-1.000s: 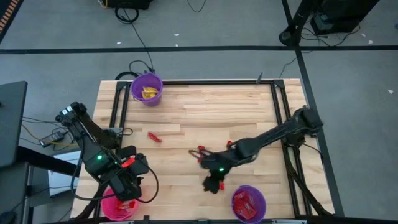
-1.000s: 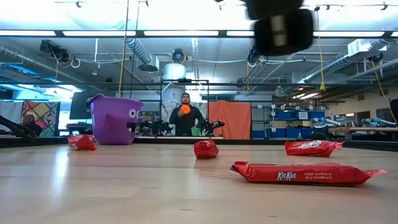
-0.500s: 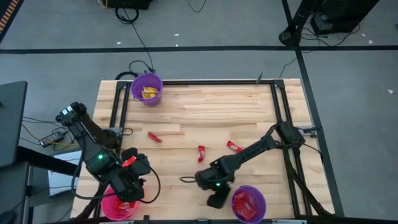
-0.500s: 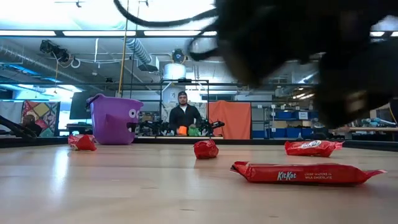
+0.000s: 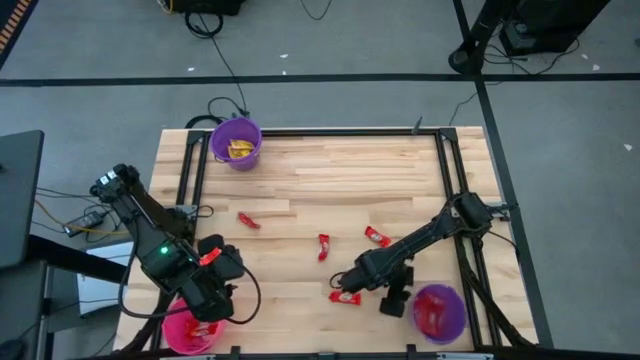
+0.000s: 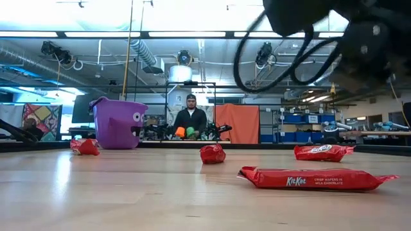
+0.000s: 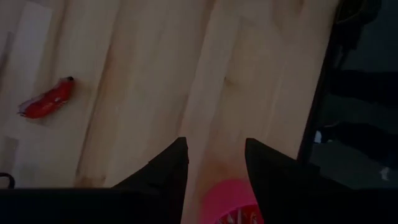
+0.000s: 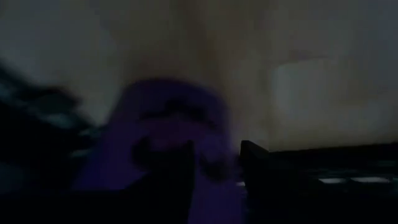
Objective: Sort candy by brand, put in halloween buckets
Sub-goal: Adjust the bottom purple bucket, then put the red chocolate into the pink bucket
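Low view: red bars (image 6: 318,178) on wooden table (image 6: 128,199).

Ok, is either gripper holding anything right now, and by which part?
Left gripper: nothing, open above the pink bucket. Right gripper beside the purple bucket: cannot be told.

The table (image 5: 320,175) is pale wood. Two buckets (image 5: 236,143) are purple and one bucket (image 5: 186,334) is hot pink. The KitKat bar (image 6: 318,178) has a red wrapper with white letters.
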